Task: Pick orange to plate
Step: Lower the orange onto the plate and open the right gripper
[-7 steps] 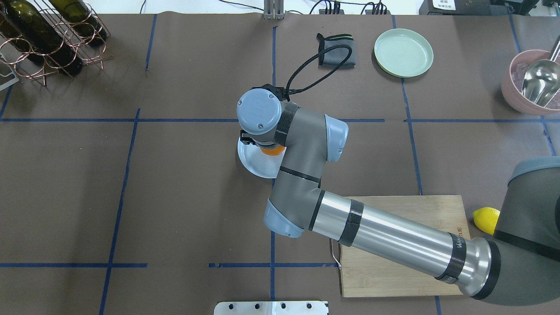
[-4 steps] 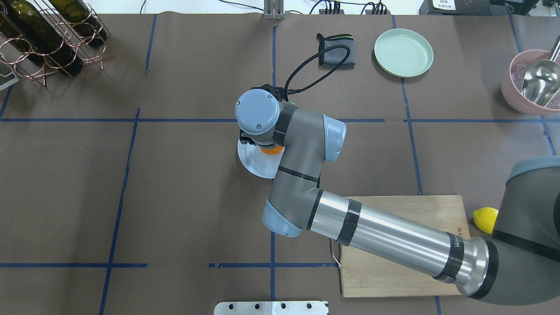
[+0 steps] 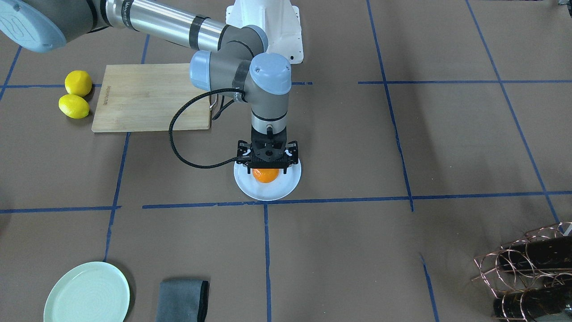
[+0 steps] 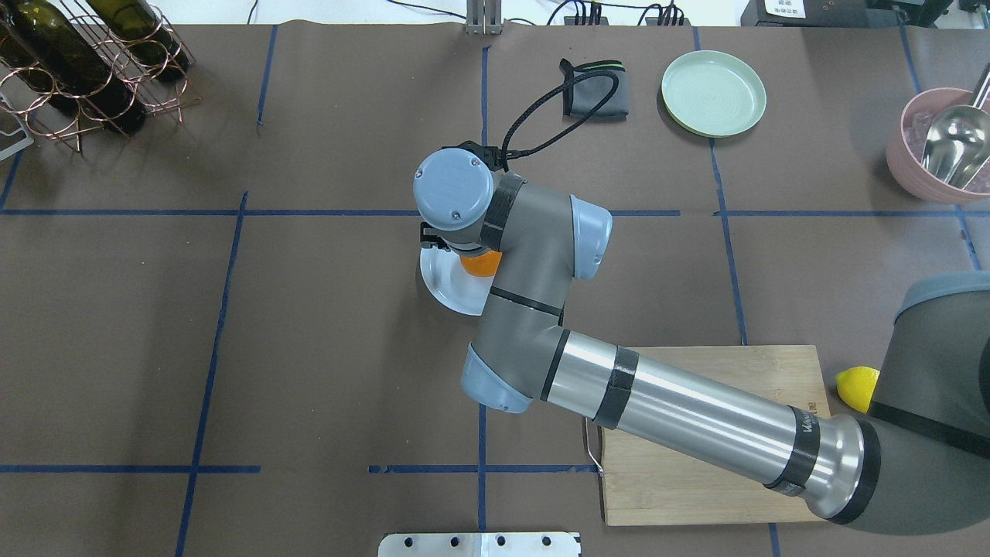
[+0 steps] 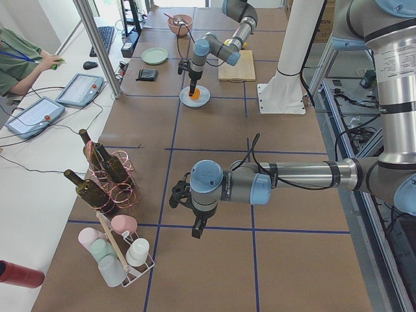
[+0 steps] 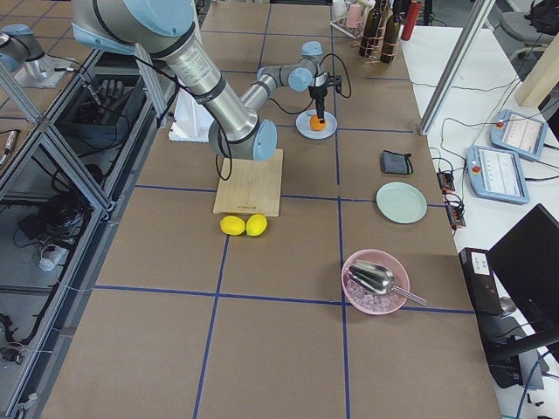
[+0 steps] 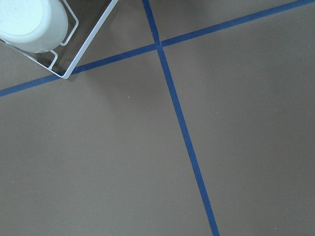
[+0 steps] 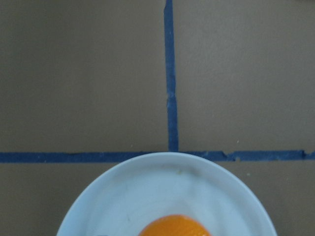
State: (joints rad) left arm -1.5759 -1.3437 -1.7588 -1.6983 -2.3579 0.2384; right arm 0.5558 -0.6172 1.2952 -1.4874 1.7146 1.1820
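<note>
Nearest the robot's base, the right arm reaches out over the wooden board point(image 3: 147, 98). Past it, the right gripper point(image 3: 267, 163) hangs straight down above the plate point(image 3: 268, 192). The orange point(image 3: 265, 175) appears to rest inside the plate's rim, toward the middle, directly under the gripper. The fingers are parted, not clamped on it.

The step in hand looks like the lift away after the set-down, with the task almost done. The full release is already made. The lift should go on straight, so the fruit is not nudged into rolling. The orange is near round, with no long axis to speak of, and its stem end is not visible.

Far along the table, the left gripper point(image 5: 197, 226) hangs over the brown surface, and I cannot tell how its fingers stand.
</note>
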